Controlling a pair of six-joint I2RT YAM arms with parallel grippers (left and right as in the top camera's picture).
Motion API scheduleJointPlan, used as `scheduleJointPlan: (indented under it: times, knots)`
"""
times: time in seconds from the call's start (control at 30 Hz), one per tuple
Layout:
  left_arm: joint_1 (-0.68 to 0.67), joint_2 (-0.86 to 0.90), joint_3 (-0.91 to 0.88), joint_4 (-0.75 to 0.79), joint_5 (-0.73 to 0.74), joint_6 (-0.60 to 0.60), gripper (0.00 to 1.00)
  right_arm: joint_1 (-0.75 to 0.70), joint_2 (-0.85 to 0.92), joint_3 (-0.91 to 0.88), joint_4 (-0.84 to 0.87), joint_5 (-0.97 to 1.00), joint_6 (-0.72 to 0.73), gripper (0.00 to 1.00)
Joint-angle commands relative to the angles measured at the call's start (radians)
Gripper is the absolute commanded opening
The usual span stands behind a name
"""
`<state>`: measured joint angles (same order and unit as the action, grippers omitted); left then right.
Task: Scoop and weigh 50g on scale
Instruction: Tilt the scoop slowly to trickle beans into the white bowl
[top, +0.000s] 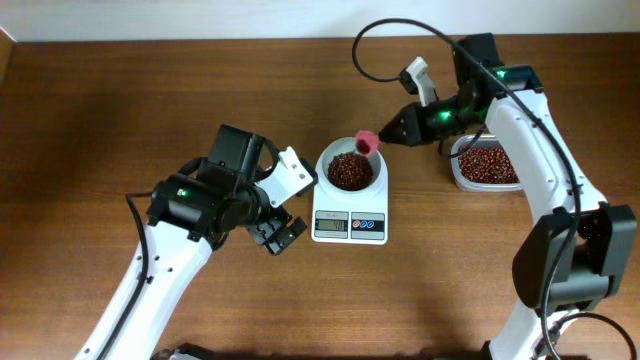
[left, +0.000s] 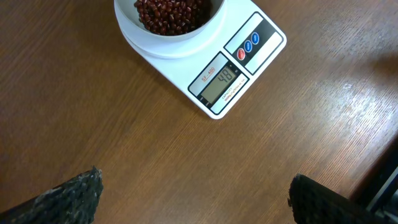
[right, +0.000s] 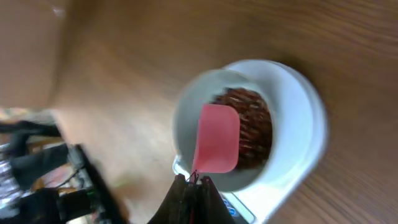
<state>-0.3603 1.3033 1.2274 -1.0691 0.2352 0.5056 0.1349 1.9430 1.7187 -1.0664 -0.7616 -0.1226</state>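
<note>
Where the beans (top: 350, 170) sit heaped in the white bowl (top: 323, 168) on the scale (top: 349, 226), you see the pink spoon (top: 367, 142) over them, pinched by your right gripper (top: 384, 136). Your left gripper (top: 279, 233) hangs spread wide beside the scale.

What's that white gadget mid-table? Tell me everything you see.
A white rectangular plastic kitchen scale lying flat on the wooden table. Its front strip has a grey display, apparently reading 48, and small red and blue buttons. A round white bowl sits on top, partly filled with dark red beans. A pink spoon is above the bowl's rim.
</note>
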Motion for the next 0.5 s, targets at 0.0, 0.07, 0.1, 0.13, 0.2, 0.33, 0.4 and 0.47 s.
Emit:
scheduleJointPlan:
  times: [0.0,0.07,0.1,0.13,0.2,0.33,0.4,0.47]
  knots:
    - [0.005,-0.008,-0.003,-0.001,0.004,0.016,0.99,0.035,-0.033,0.021,0.013,0.112,0.049,0.04]
    - [0.005,-0.008,-0.003,-0.001,0.004,0.016,0.99,0.036,-0.033,0.021,0.012,0.111,0.049,0.04]
    - [0.005,-0.008,-0.003,-0.001,0.004,0.016,0.99,0.036,-0.033,0.021,0.013,0.111,0.049,0.04]
    - [0.005,-0.008,-0.003,-0.001,0.004,0.016,0.99,0.036,-0.033,0.021,0.012,0.110,0.049,0.04]
    - [0.005,-0.008,-0.003,-0.001,0.004,0.016,0.99,0.035,-0.033,0.021,0.012,0.095,0.049,0.04]
    - [0.005,-0.008,-0.003,-0.001,0.004,0.016,0.99,0.034,-0.033,0.021,0.008,0.005,0.044,0.04]
    - [0.005,-0.008,-0.003,-0.001,0.004,0.016,0.99,0.033,-0.033,0.021,-0.001,-0.144,-0.061,0.04]
    - [0.005,-0.008,-0.003,-0.001,0.004,0.016,0.99,0.029,-0.033,0.021,-0.008,0.044,0.040,0.04]
